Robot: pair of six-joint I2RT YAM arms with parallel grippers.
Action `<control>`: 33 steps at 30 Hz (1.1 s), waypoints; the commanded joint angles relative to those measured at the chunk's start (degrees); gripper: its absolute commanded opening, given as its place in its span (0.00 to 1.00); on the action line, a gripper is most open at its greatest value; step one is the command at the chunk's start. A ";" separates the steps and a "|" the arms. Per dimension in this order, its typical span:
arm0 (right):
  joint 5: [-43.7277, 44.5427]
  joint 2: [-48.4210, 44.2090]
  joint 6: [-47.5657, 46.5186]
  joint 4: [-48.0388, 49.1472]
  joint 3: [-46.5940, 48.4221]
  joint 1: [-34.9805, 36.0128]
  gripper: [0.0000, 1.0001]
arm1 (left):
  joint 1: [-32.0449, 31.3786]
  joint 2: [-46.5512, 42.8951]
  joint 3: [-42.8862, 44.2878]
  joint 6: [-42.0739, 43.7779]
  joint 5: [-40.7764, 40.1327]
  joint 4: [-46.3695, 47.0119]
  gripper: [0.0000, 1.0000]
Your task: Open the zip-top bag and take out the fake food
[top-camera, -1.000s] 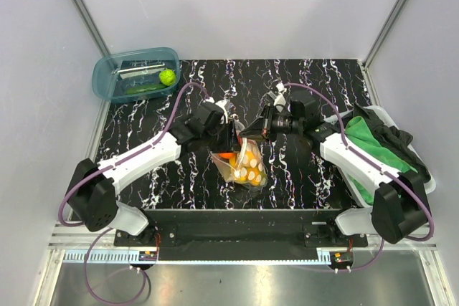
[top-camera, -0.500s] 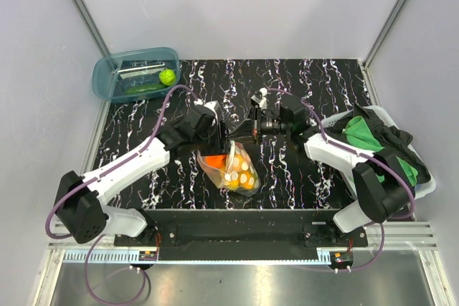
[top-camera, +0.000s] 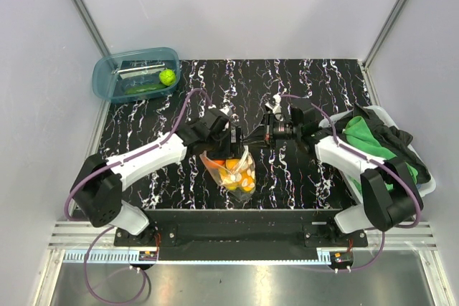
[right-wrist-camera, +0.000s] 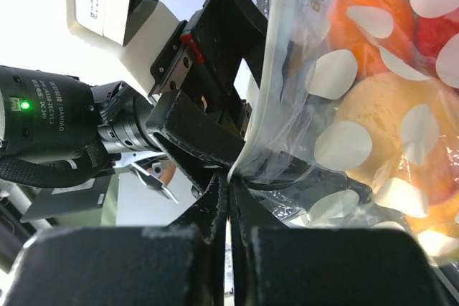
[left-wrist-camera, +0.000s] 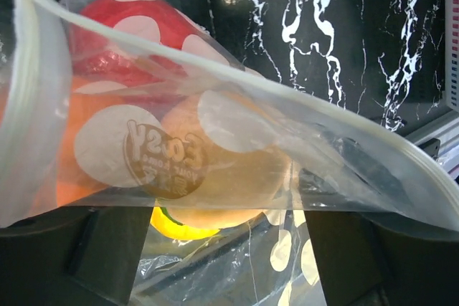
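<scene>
Black white-veined table (top-camera: 323,84), zip-top bag (top-camera: 233,171) mid-table, pale walls (top-camera: 237,5)

A black marble-patterned worktop (top-camera: 323,80) with white veins fills the middle of the overhead view. Plain pale grey walls enclose it: a back wall (top-camera: 237,5) beyond its far edge, side walls (top-camera: 36,105) to its left and right. Slanting aluminium posts (top-camera: 79,5) rise from its far corners. Below its near edge run an aluminium rail (top-camera: 244,254) and a brushed-metal surface (top-camera: 244,284). The light is soft and even.
</scene>
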 commanded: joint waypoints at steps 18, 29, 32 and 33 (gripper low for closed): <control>-1.01 -6.01 -8.25 -8.65 0.23 -2.09 0.00 | -1.65 6.66 -1.47 5.25 -0.78 6.70 0.68; 2.24 -8.65 -16.51 -19.98 3.39 -2.09 0.00 | -1.65 -3.70 0.29 10.18 -4.21 -0.33 0.07; 3.39 -9.00 -18.53 -21.75 3.92 -2.18 0.00 | -1.74 -6.17 0.11 10.88 -3.07 -1.04 0.00; 3.82 -8.91 -18.89 -22.62 4.10 -2.18 0.00 | -1.74 -7.74 0.11 11.06 -2.89 -1.30 0.00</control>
